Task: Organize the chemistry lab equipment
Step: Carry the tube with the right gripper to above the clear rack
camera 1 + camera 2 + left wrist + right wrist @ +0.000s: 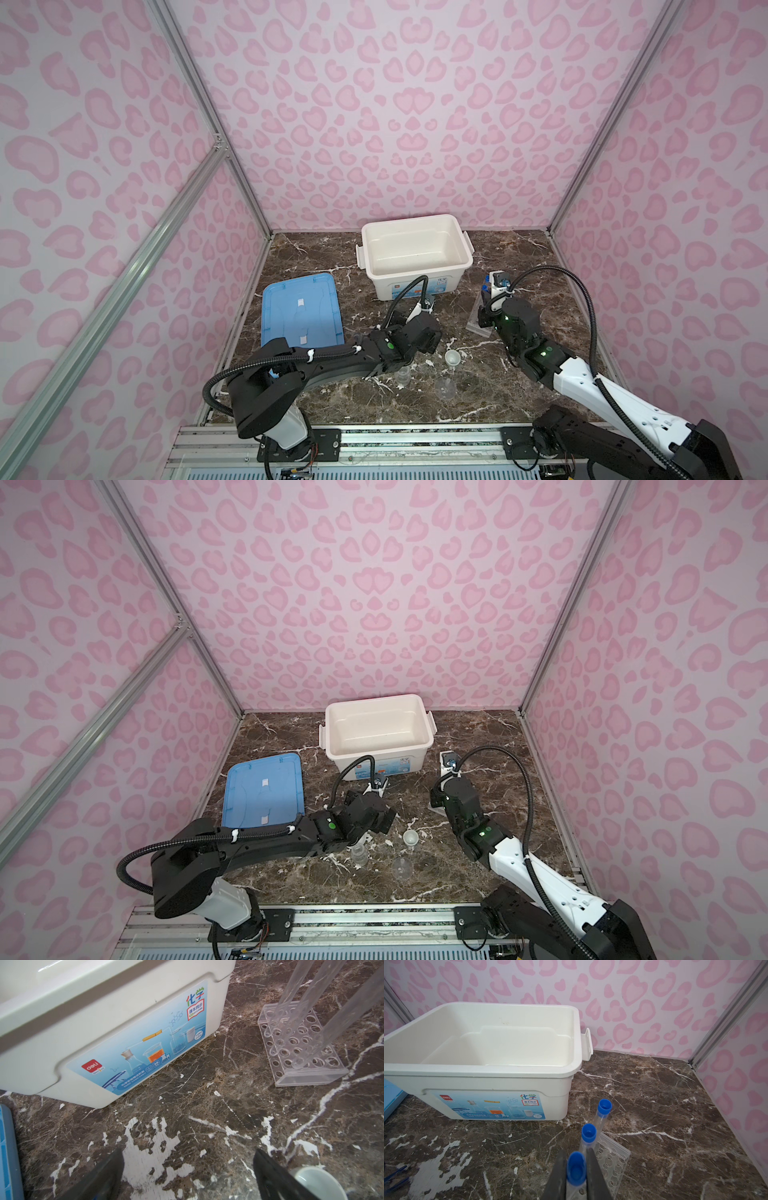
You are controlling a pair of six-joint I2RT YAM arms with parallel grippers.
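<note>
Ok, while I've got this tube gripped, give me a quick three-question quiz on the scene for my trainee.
1. True or false: the large white plastic bin already holds glassware.
2. The right jaws are shut on: A) nothing; B) a long clear blue-capped test tube; C) the bin's rim.
3. How many blue-capped tubes stand in the clear holed plastic rack?
Key: 1 false, the bin is empty; 2 B; 3 three.
</note>
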